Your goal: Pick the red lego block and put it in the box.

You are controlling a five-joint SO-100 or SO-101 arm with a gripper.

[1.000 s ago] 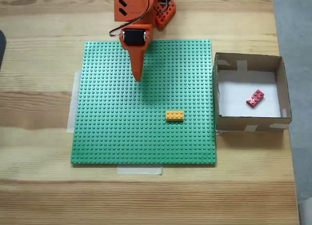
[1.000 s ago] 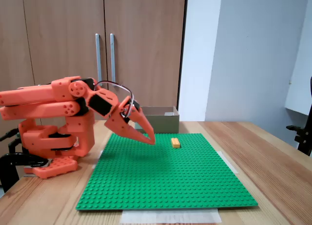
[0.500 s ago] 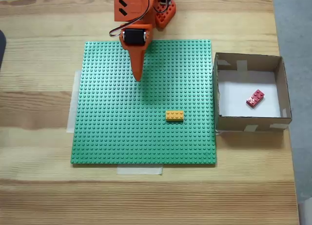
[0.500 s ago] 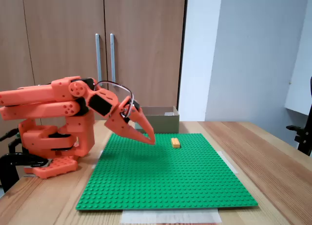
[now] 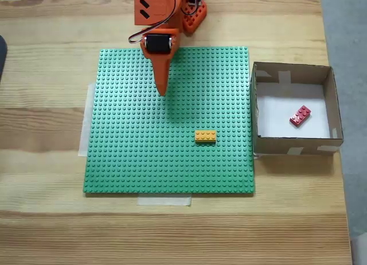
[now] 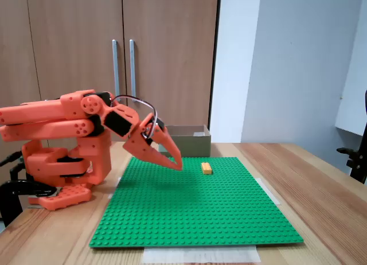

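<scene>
The red lego block (image 5: 300, 115) lies tilted on the white bottom of the box (image 5: 253, 113), a shallow brown cardboard box at the right of the green baseplate. From the side, the box (image 6: 189, 140) shows behind the baseplate and its inside is hidden. My orange gripper (image 5: 161, 92) hangs shut over the upper middle of the baseplate, far left of the box, with nothing between its fingers. In the side-on fixed view the gripper (image 6: 176, 164) points down at a slant, just above the studs.
A large green studded baseplate (image 5: 132, 162) is taped to the wooden table. An orange-yellow brick (image 5: 205, 136) sits on it right of centre, also seen from the side (image 6: 206, 168). The arm's base (image 6: 63, 179) stands at the table's far edge.
</scene>
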